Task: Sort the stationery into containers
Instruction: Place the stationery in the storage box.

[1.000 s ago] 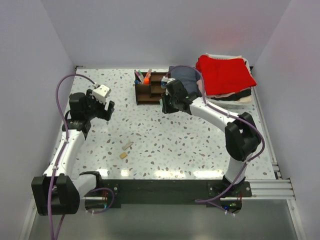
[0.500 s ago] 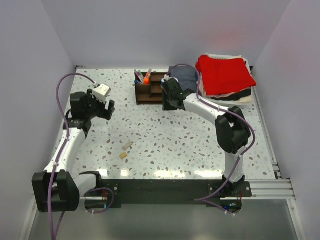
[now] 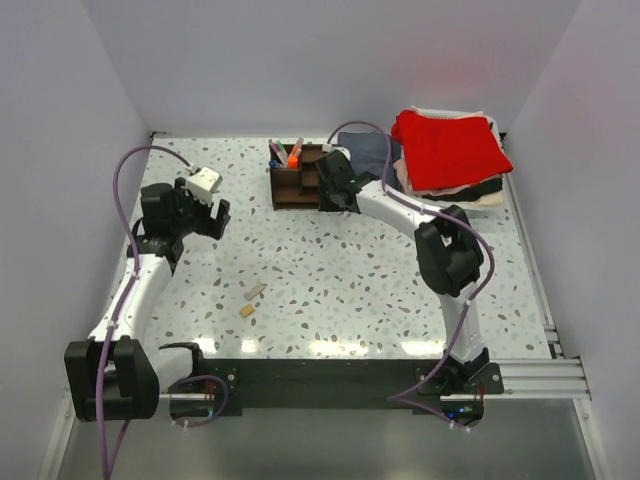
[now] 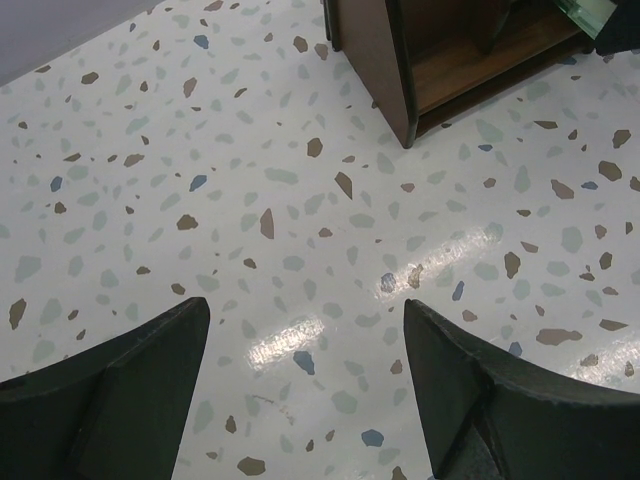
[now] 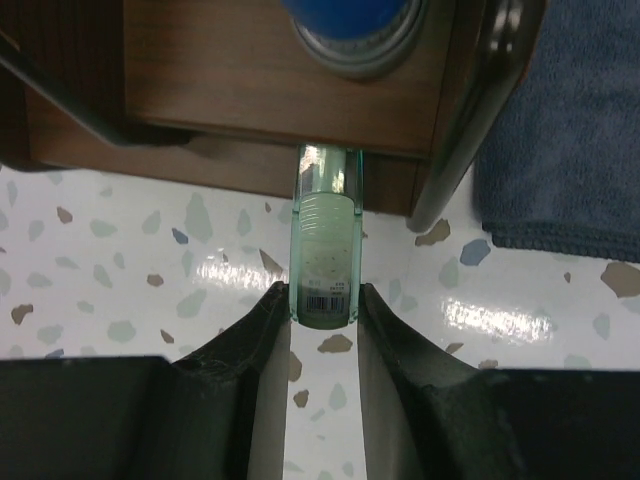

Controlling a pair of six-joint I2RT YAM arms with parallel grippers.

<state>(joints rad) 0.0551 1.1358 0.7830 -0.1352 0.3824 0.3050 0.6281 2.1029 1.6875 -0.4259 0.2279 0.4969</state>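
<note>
The right fingers (image 5: 250, 350) were out of sight in the overhead view, somewhere at the right end of the organizer (image 3: 293, 190). In the right wrist view the far tip of the pale green tube (image 5: 322, 240) was lost under the organizer's shelf. A blurred blue cap (image 5: 345, 18) was cut by the top edge. The left wrist view cropped the organizer's upper part and both left fingers (image 4: 130, 385). The tan blocks (image 3: 247, 311) were too small to make out.

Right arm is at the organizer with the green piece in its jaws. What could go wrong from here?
The pale green piece has its far end in the lower opening of the organizer, under the shelf: pushing on could shove the organizer or jam the piece. The right gripper pinches only its near end, so contact might lever it loose.
</note>
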